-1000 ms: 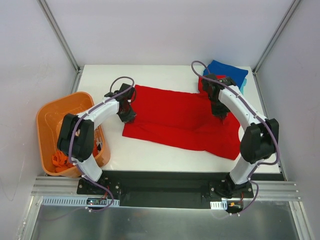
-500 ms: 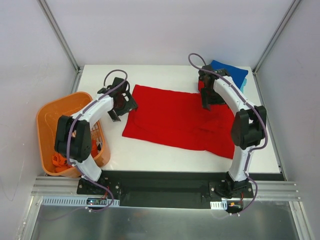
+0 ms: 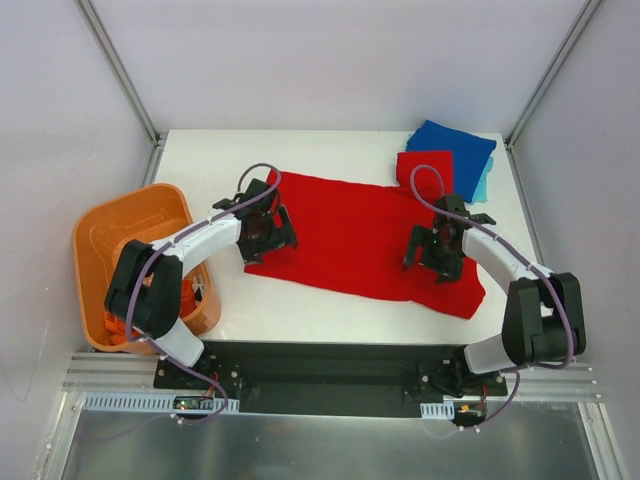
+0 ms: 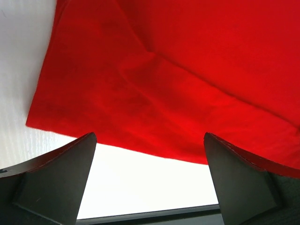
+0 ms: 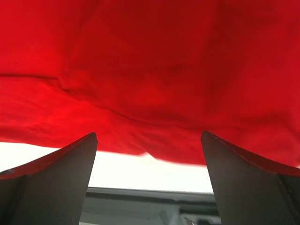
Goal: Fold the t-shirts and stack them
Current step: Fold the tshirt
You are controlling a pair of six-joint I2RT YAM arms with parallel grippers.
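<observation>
**Red shirt lying flat, both grippers open above it**

The bright red t-shirt [image 3: 350, 235] is lying spread out in the middle of the table [image 3: 300, 305], its near hem running slantwise and shallow creases showing across the cloth.

The left gripper [image 3: 272, 240] is hanging over the shirt's left edge with its jaws spread wide. In the left wrist view its fingers [image 4: 54, 183] are framing the hem and the white tabletop past it.

The right gripper [image 3: 432, 255] is sitting low over the shirt's right part, also gaping. Its fingers [image 5: 51, 180] are bracketing red cloth and a strip of table. From these views I cannot tell whether either gripper is touching the fabric.

At the far right corner a folded stack is resting: a royal blue shirt [image 3: 455, 147], a smaller folded red shirt [image 3: 424, 170] just in front of it, and a sliver of light teal shirt [image 3: 484, 186] peeking out at the right side.

Off the table's left edge the orange basket [image 3: 100, 215] is holding a crumpled orange-red shirt [image 3: 122, 322] in its near corner.
</observation>
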